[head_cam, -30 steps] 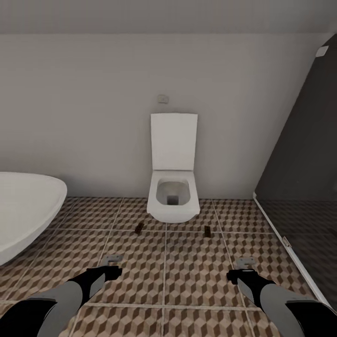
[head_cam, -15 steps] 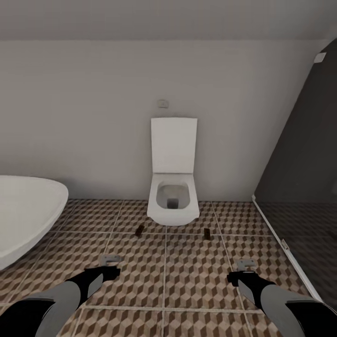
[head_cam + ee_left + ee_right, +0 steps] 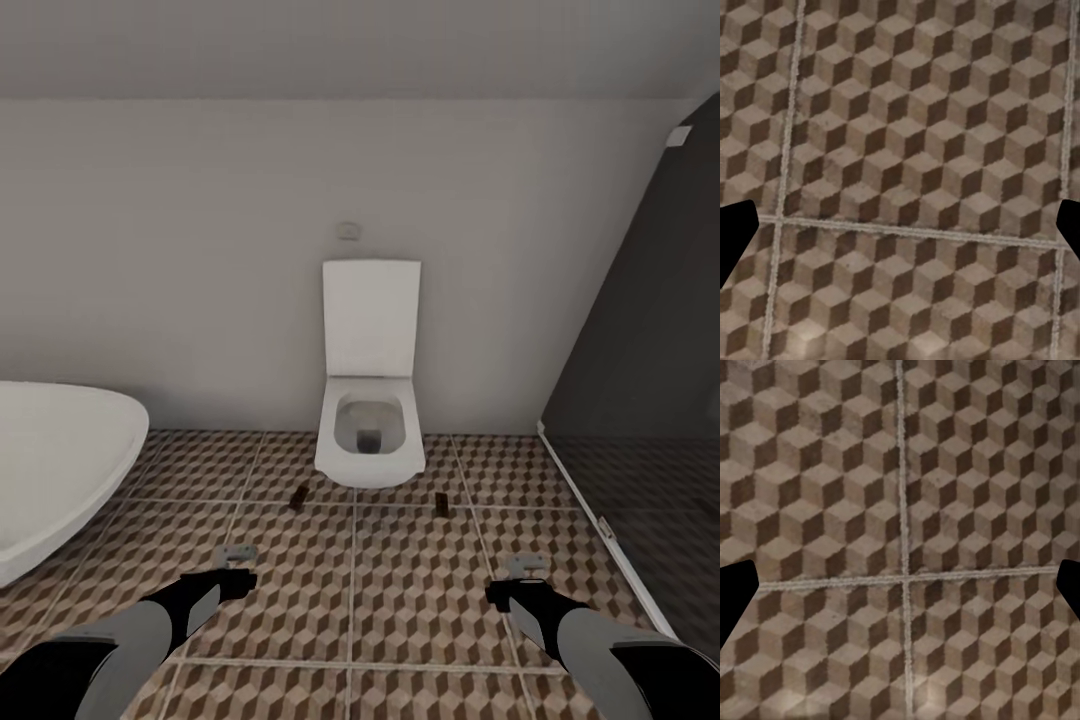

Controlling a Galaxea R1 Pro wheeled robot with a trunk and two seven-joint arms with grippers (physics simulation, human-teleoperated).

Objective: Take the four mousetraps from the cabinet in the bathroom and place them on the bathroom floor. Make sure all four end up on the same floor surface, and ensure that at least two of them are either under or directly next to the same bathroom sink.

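Two mousetraps lie on the bathroom floor (image 3: 400,590) in the head view, small dark boards either side of the toilet's front: one (image 3: 297,497) to its left, one (image 3: 441,501) to its right. My left gripper (image 3: 236,567) hovers low over the tiles at the near left, well short of them. My right gripper (image 3: 520,580) hovers at the near right. Both are open with nothing held. In each wrist view the dark fingertips (image 3: 735,236) (image 3: 735,592) stand far apart over bare patterned tile. The cabinet and the sink are out of view.
A white toilet (image 3: 370,420) with its lid up hangs on the far wall. A white bathtub (image 3: 60,460) curves in from the left. A dark glass shower screen (image 3: 640,400) with a white floor rail closes off the right side.
The whole picture has shifted: the wall, toilet and tub sit lower and look a little smaller, so the camera moved. Both arms keep their pose and the two mousetraps stay put.
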